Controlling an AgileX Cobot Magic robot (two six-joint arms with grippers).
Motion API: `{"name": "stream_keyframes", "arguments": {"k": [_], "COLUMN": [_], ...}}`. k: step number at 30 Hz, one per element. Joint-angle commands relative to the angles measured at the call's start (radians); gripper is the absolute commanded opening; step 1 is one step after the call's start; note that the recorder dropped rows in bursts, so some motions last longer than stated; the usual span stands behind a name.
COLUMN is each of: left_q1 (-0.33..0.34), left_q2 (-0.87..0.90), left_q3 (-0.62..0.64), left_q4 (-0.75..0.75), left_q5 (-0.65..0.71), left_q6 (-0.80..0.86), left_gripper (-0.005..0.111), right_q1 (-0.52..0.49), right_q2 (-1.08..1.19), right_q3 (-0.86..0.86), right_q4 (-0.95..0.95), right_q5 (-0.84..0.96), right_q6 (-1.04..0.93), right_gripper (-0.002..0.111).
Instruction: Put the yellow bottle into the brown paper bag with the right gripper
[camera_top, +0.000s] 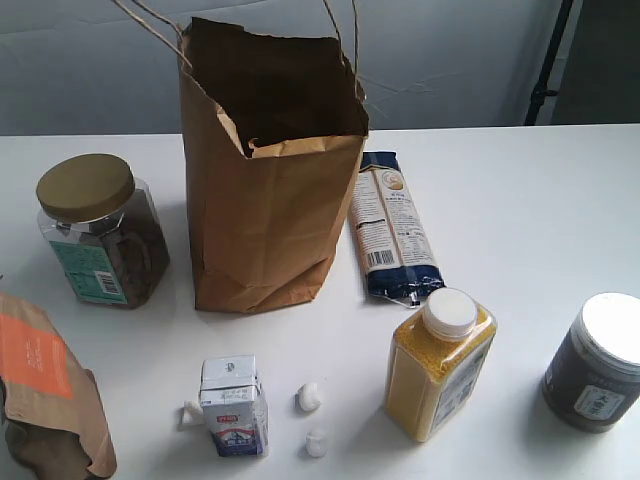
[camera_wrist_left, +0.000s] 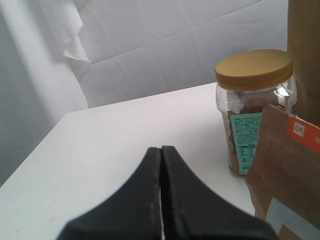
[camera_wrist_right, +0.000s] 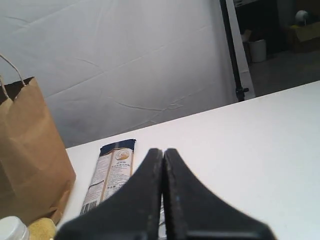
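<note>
Yellow bottle (camera_top: 438, 370) upright, near open upright brown paper bag (camera_top: 265, 200).

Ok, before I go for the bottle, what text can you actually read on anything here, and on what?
"D1" (as best it reads): white on the orange label of the brown pouch, left wrist view.
Unreadable, too small or blurred: the print on the gold-lidded jar, the long packet, the small carton, the yellow bottle and the dark jar.
</note>
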Motion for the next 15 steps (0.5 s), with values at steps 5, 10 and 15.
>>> {"name": "stream_keyframes", "arguments": {"k": [5, 10, 15], "left_q1": [-0.006, -0.006, -0.006], "left_q2": [-0.004, -0.004, -0.004], "left_q3": [0.003, 0.003, 0.003], "left_q4": [0.000, 0.000, 0.000], "left_q5": [-0.006, -0.006, -0.006], "left_q6": [-0.002, -0.002, -0.002], "left_gripper": [0.000, 0.000, 0.000], "right_q1": [0.001, 0.061, 0.508], "right_q2": [0.002, 0.352, 0.852], "right_q3": [-0.020, -0.372, -0.845], "right_q4": [-0.097, -0.310, -0.453], "right_q5": [-0.020, 0.276, 0.770], "right_q6": [0.184, 0.316, 0.164], "right_gripper": [0.000, 0.000, 0.000]}}
